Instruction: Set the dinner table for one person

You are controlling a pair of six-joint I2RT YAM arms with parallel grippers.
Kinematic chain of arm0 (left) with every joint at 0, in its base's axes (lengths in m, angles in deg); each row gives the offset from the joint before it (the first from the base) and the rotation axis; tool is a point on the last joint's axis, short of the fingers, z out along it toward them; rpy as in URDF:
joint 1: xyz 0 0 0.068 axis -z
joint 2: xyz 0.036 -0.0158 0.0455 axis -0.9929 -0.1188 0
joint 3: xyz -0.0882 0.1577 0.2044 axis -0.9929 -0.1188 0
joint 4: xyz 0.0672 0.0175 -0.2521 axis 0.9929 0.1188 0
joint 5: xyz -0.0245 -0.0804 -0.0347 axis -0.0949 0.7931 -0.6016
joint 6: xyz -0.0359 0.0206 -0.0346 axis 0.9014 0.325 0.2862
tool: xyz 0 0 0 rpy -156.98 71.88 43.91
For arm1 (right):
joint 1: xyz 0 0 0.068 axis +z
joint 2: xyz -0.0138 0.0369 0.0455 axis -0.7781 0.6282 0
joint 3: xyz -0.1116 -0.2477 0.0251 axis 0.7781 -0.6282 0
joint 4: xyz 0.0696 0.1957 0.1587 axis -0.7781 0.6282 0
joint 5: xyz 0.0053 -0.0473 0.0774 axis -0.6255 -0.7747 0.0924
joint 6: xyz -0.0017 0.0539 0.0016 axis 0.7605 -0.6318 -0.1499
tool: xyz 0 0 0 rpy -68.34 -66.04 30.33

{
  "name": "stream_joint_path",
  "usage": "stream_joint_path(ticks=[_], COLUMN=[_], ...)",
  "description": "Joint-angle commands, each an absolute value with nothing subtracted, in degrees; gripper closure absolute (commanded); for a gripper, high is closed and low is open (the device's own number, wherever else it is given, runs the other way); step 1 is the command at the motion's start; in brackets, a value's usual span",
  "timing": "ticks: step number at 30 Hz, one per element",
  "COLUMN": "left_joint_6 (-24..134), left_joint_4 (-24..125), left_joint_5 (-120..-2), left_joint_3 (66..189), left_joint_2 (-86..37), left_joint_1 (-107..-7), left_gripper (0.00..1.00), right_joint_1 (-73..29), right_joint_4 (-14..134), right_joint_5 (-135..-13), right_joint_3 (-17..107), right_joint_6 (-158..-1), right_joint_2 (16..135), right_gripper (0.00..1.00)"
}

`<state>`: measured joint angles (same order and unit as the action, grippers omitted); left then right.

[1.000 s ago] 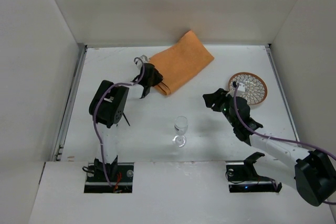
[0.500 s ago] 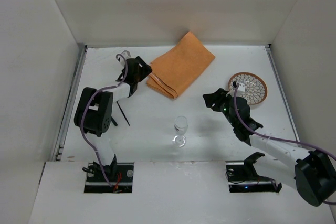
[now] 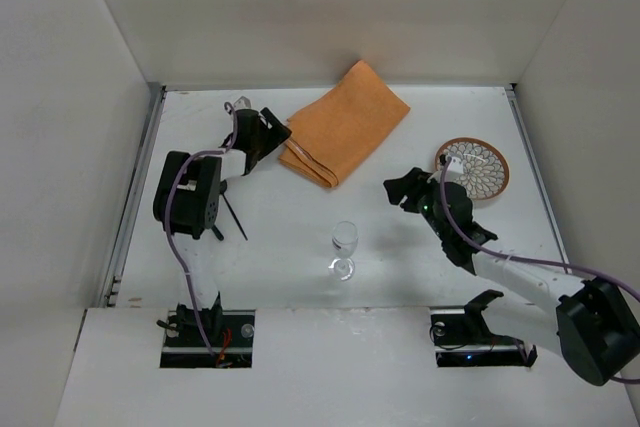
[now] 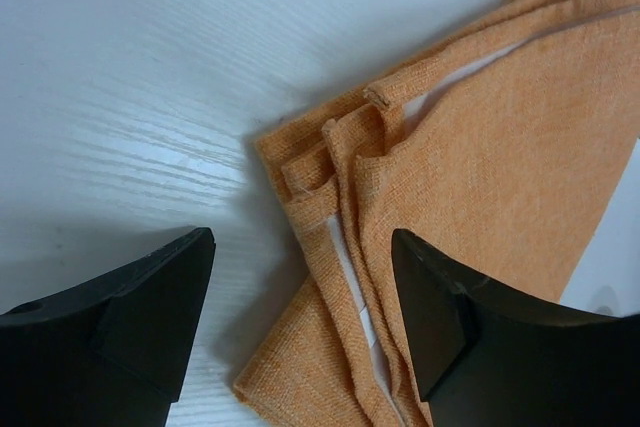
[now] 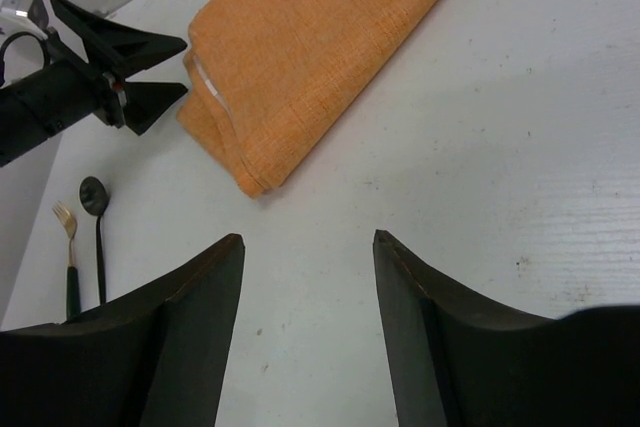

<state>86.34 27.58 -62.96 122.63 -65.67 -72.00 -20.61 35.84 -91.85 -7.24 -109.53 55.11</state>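
Note:
The white dinner table (image 3: pixel 300 217) carries a folded orange placemat (image 3: pixel 345 135) at the back middle. My left gripper (image 3: pixel 266 137) is open at the placemat's left folded edge. In the left wrist view the layered cloth edge (image 4: pixel 340 207) lies between the open left gripper's (image 4: pixel 302 272) jaws, which hold nothing. My right gripper (image 3: pixel 403 190) is open and empty above bare table to the right of a clear wine glass (image 3: pixel 344 247). In the right wrist view the right gripper (image 5: pixel 308 247) faces the placemat (image 5: pixel 320 47) and the left gripper (image 5: pixel 125 72).
A round patterned brown-rimmed plate (image 3: pixel 472 167) lies at the right. A black-handled spoon (image 5: pixel 95 202) and fork (image 5: pixel 66 227) lie at the left; they also show in the top view as dark cutlery (image 3: pixel 234 217). White walls enclose the table.
The left gripper has come off the placemat's near corner and moved left and back to its edge. The placemat lies slightly shifted and flatter. The right arm has barely moved.

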Motion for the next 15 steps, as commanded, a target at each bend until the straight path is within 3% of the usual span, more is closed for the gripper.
stream_joint_path(ticks=[1, 10, 12, 15], left_joint_6=[85.9, 85.4, 85.5, 86.2], left_joint_4=[25.6, 31.4, 31.1, 28.9], left_joint_5=[-59.9, -64.0, -64.4, -66.4], left_joint_3=[125.6, 134.1, 134.9, 134.1], left_joint_2=[-66.9, -75.5, -76.2, -75.1], left_joint_1=[-71.5, -70.5, -70.1, -70.0], left_gripper=[0.3, 0.43, 0.55, 0.82], right_joint_1=[-19.8, -19.5, -19.5, -19.6], right_joint_4=[32.7, 32.7, 32.7, 32.7], right_joint_5=[-92.0, -92.1, -92.1, -92.1], right_joint_3=[-4.3, -4.4, -4.4, -4.4], right_joint_6=[-108.5, -108.5, -108.5, -108.5], right_joint_2=[55.7, 55.0, 55.1, 55.9], right_gripper=[0.36, 0.34, 0.34, 0.32])
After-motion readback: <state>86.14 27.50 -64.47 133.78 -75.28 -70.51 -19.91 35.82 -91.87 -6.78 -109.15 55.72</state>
